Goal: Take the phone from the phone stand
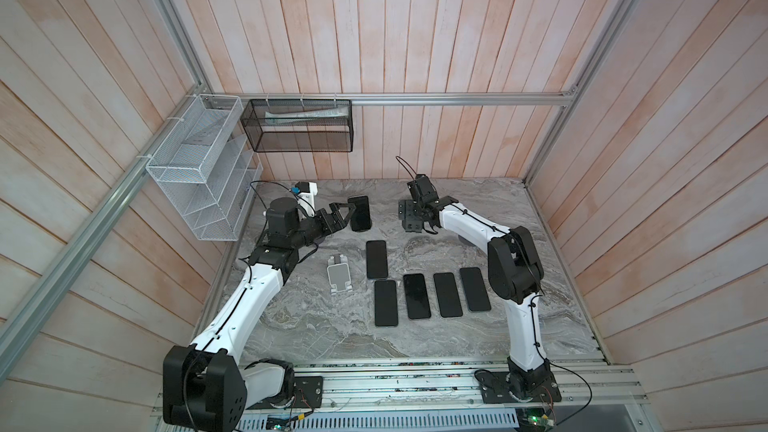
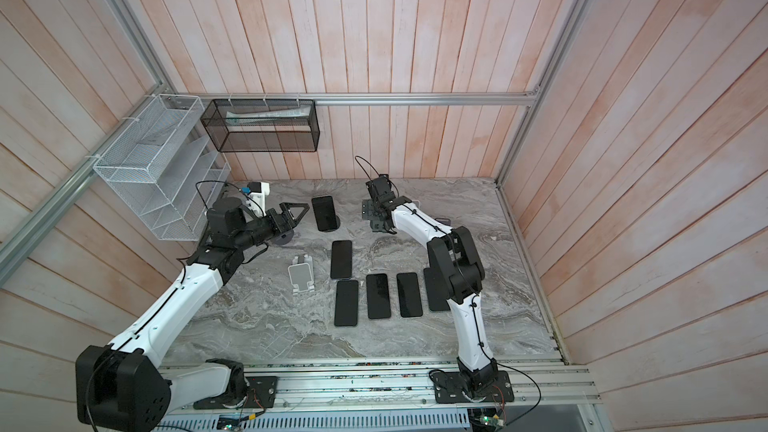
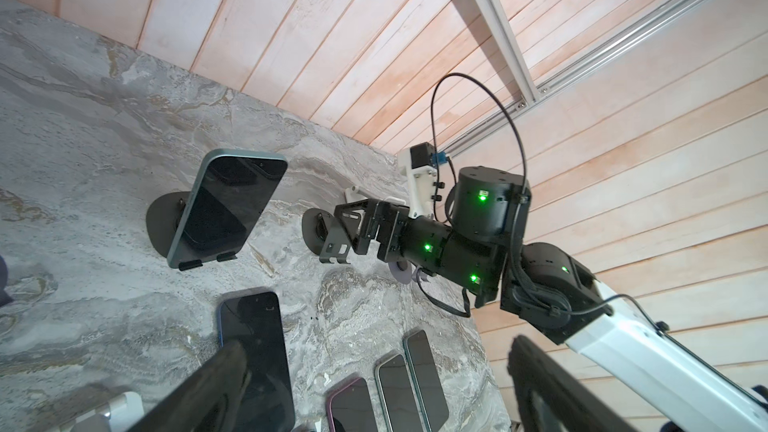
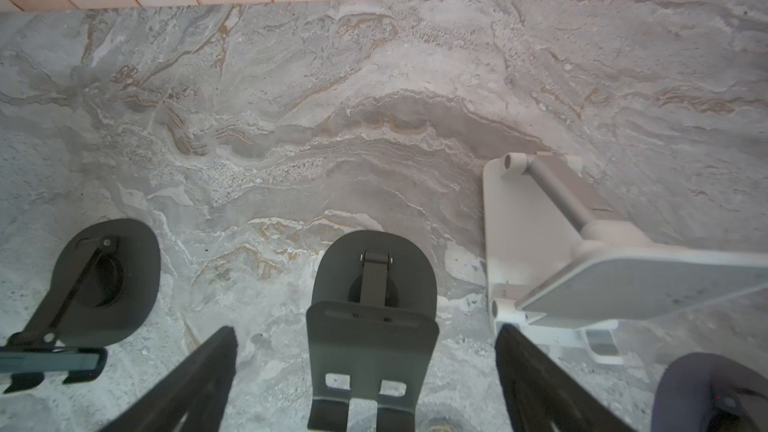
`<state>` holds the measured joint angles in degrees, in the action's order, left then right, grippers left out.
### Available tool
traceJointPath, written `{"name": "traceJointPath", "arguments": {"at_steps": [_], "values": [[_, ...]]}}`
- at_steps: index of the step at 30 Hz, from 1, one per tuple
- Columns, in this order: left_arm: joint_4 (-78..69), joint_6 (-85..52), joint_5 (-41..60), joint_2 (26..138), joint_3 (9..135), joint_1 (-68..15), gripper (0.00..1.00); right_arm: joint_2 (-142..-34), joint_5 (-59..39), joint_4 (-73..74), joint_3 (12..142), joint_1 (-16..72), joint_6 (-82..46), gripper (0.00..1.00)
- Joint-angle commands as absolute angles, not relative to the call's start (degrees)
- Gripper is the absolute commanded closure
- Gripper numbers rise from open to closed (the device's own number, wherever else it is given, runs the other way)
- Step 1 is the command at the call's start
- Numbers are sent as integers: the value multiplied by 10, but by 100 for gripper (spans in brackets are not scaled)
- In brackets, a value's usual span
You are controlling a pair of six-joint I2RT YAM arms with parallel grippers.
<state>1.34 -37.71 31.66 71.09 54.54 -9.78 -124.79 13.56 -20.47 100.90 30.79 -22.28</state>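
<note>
The table (image 1: 324,334) is grey stone with wavy light and brown lines. Walls (image 1: 415,35) of pale pink wood planks stand on 3 sides. A silver rail (image 1: 415,98) runs along the back wall. A black mesh basket (image 1: 299,126) hangs from it. A white wire rack (image 1: 195,168) hangs on the left wall.

The phone (image 1: 360,213) is on the phone stand (image 3: 164,222) near the back of the table, left of the middle. It leans back with its dark screen facing up and forward.

The left gripper (image 1: 345,214) is just beside the phone's left edge. Its fingers are spread wide and hold nothing. The right gripper (image 1: 417,222) is at the back too, well apart from the phone. Its fingers are spread wide on each side of an empty black stand (image 4: 372,326) and do not touch it.

A white stand (image 1: 340,278) sits near the left arm. Next to it, 1 flat phone (image 1: 376,258) lies on the table. A row of 4 phones (image 1: 416,296) lies in front of that.
</note>
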Motion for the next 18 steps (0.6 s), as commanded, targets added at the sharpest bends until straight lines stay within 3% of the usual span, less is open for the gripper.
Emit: {"name": "traceJointPath", "arguments": {"at_steps": [1,9,18], "values": [[-11,-380,336,717,537,-100,0,-1270,120,-208,1027,303,-235,2],[-10,-376,332,726,537,-100,0,-1299,135,-181,1022,298,-282,14],[-9,-377,331,730,537,-100,0,-1308,145,-170,1024,298,-257,41]]}}
